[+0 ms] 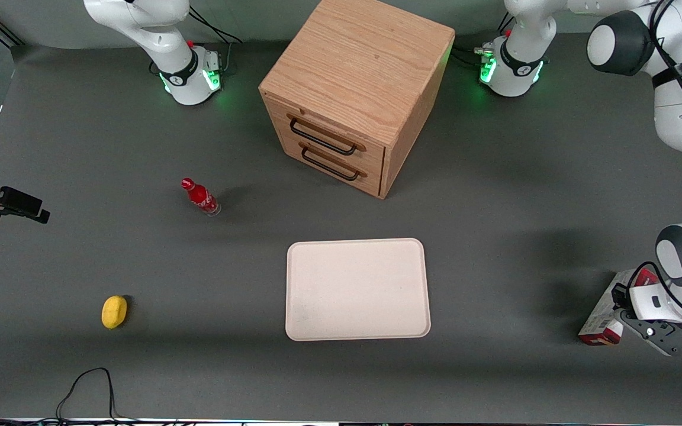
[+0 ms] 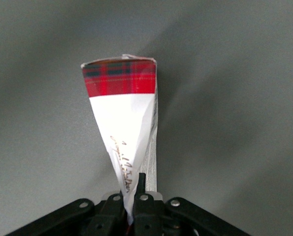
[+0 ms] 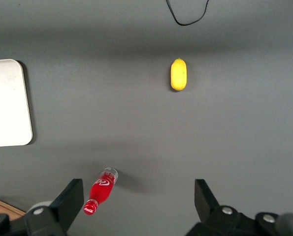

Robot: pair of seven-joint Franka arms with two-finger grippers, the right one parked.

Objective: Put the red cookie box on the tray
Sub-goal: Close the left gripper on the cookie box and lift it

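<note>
A dark grey table (image 1: 140, 148) is being viewed from the front, with the working arm's gripper (image 1: 634, 316) positioned at that arm's end of the table, near the edge closest to the front camera. The red cookie box (image 1: 604, 316) is being grasped there by the gripper, whose fingers (image 2: 142, 196) are being pressed together on one thin edge of the box (image 2: 129, 128). In the wrist view the box is being seen end-on, with a red tartan band at its outer end and a white printed face with script lettering below it. Whether the box is resting on the table or lifted just off it cannot be told.

The tray (image 1: 357, 289) is lying flat near the middle of the table, well apart from the box and with nothing on it. A wooden two-drawer cabinet (image 1: 356, 89) is standing farther from the camera than the tray. A small red bottle (image 1: 200, 197) and a yellow lemon-like object (image 1: 113, 312) are lying toward the parked arm's end of the table.
</note>
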